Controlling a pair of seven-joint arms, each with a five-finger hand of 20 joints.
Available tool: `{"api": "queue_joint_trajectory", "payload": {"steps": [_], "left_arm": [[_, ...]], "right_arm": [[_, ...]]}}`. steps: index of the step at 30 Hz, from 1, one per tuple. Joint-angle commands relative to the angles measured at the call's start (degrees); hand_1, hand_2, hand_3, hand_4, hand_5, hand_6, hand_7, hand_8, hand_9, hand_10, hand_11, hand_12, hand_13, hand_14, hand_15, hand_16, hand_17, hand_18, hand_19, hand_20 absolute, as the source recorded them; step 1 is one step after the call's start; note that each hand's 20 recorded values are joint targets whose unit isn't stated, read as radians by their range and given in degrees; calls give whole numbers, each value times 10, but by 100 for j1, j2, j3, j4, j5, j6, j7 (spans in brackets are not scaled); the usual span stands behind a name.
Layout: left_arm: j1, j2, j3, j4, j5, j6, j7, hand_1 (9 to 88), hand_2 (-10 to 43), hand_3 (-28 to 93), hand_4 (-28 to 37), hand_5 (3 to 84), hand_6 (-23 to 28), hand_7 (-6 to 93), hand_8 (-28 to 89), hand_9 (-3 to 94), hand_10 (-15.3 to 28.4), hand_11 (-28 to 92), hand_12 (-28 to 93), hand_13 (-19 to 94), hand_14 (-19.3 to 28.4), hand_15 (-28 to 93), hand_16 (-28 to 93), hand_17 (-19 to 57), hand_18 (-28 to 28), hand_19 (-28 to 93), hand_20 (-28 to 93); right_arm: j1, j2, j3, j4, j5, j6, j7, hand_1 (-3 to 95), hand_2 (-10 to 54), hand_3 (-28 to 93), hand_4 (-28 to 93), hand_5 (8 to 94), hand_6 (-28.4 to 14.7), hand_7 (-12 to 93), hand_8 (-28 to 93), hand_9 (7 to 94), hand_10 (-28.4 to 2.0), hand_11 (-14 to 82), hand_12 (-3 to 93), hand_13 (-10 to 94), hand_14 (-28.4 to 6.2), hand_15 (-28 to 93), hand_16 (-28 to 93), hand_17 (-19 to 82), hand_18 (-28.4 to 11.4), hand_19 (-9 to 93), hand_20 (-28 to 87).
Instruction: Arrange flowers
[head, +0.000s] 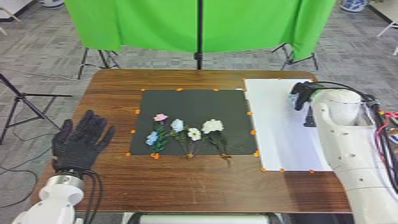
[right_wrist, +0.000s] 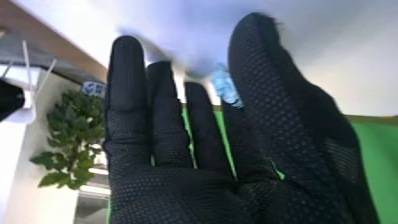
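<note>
White arms (head: 352, 145), black mesh gloves (head: 78, 145)

Brown wooden table (head: 195, 192) under black mat (head: 195, 102) and white sheet (head: 271, 110) (orange tabs (head: 155, 156) along both)

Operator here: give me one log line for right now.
right hand: open, at white sheet | blue item: beside thumb | flowers: on black mat | left hand: nearly closed

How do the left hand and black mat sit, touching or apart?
Apart. The head view shows a strip of brown table between the left hand and the black mat's left edge.
</note>
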Motion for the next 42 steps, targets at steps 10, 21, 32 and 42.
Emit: {"api": "queue_joint_trajectory", "payload": {"steps": [10,21,32,42], "left_arm": [[189,-63,-49,-63,-19,65,-38,289,154,744,-283,483,86,188,-110,475,158,374,155,355,170,548,-62,-48,162,428,184],[87,-57,-48,-56,107,51,-74,285,156,746,-283,481,85,188,-110,460,156,370,149,345,166,549,-67,-49,162,429,184],[-4,-19,-2,-70,100,251,-120,283,156,748,-283,479,85,187,-110,454,156,366,149,341,167,549,-69,-49,161,428,184],[49,-17,-53,-76,87,159,-141,283,147,752,-283,473,87,184,-110,445,156,366,148,333,167,546,-71,-50,162,427,183]], "right_arm": [[-1076,626,-699,-1238,922,1546,26,800,30,122,-194,700,30,351,62,774,-66,262,408,670,-50,468,367,284,-133,726,525],[-1766,695,-1379,-2577,1081,1723,-668,761,3,264,-253,706,26,363,37,792,-68,234,431,674,-59,498,346,295,-150,754,511],[-2167,780,-1571,-2975,761,1606,-1010,734,-23,353,-281,705,26,353,18,810,-71,155,468,659,-57,468,416,292,-156,760,489],[-2360,825,-1570,-3344,671,1393,-1037,666,-81,442,-283,654,12,319,-45,788,-76,112,429,634,-68,490,391,294,-180,773,448]]}}
